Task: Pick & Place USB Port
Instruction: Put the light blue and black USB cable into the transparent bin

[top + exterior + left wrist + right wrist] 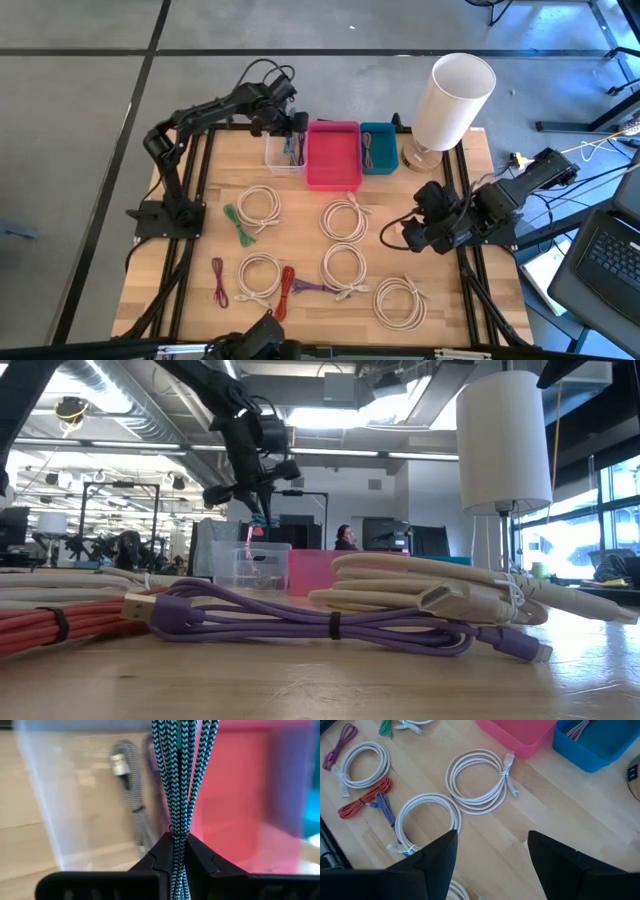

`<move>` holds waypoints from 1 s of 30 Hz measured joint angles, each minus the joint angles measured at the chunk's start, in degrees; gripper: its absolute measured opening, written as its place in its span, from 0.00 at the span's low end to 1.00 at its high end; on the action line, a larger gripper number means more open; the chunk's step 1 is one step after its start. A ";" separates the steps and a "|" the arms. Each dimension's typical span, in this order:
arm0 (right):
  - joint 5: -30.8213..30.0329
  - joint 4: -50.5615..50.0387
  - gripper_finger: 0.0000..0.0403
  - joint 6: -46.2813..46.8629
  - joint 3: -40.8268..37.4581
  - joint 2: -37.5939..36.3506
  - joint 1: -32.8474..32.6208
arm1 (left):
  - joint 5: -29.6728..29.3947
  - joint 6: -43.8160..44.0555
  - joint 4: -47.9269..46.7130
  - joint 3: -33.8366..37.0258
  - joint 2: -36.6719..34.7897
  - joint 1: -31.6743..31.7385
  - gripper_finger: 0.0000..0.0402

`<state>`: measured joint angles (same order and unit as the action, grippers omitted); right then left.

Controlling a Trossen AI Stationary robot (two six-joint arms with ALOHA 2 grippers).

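**Left arm holds braided cable over the clear bin**

The left arm reaches across the back of the counter (200,260), its gripper (291,128) pointing down above the clear bin (284,153). The gripper is clenched on a teal-and-black braided USB cable (179,780), whose strands hang over the bin, beside the pink bin (333,155). Another braided cable (131,800) already lies inside the clear bin. The right arm waits folded at the counter's right edge, its gripper (412,232) released and empty above the coiled white cables (480,780).
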<state>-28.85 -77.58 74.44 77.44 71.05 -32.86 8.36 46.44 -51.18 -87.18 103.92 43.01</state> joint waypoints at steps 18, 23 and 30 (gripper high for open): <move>1.93 0.00 0.61 0.10 -0.01 3.95 -0.85 | -0.61 4.64 2.17 7.43 2.31 0.98 0.05; 1.91 0.09 0.61 0.10 -0.01 3.95 -0.83 | -0.03 5.97 7.14 10.97 2.29 1.28 0.05; 1.91 0.45 0.61 0.19 -0.01 3.95 -0.83 | 0.83 7.84 12.17 14.66 2.55 1.38 0.05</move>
<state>-26.94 -77.13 74.63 77.43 75.00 -33.69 9.19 54.28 -39.02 -72.52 106.48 44.38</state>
